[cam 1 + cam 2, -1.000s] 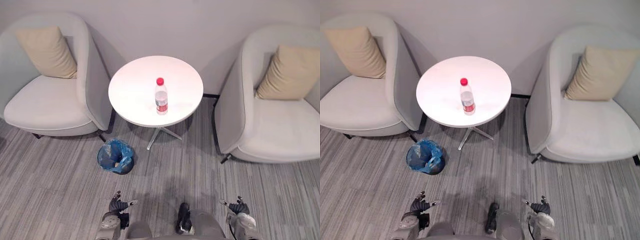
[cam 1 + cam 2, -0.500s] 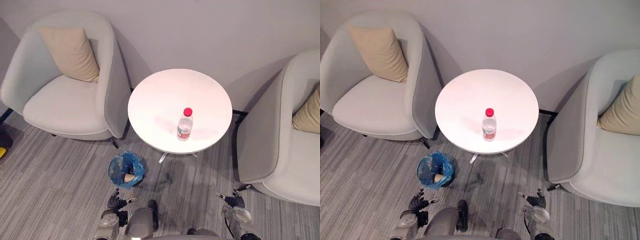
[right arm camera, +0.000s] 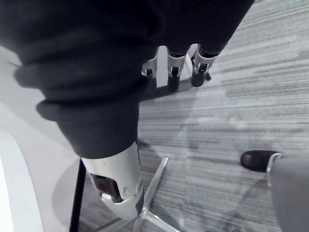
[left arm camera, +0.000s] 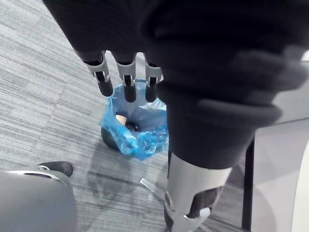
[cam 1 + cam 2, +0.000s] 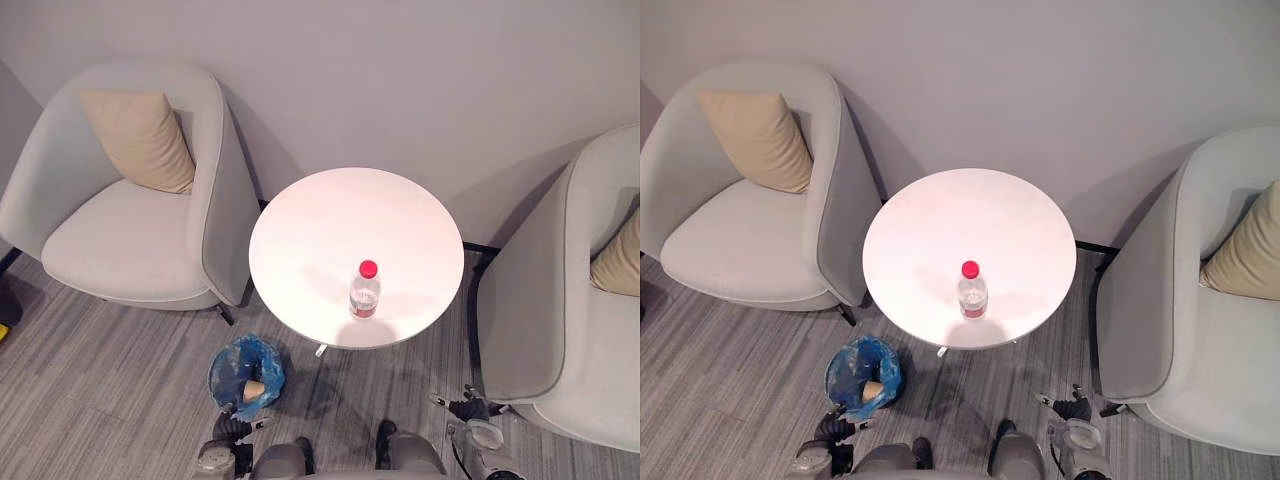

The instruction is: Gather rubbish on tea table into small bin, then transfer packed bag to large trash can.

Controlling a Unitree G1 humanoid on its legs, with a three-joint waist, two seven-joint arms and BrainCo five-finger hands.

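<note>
Task judged early: one bottle (image 5: 365, 291) stands on the desk (image 5: 320, 220) toward its near edge, the blue-bagged small bin (image 5: 245, 372) on the floor near-left holds some rubbish, and the left hand (image 4: 128, 84) and right hand (image 3: 174, 72) hang low, fingers apart and empty.

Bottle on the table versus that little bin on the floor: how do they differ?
The bottle is clear, red-capped and closed; the bin is dark, lined with a blue bag and open-topped. The bottle stands on the white round table; the bin sits on the grey floor near the table's foot. The bottle is slim; the bin is wider and holds something tan. Both are upright.
</note>
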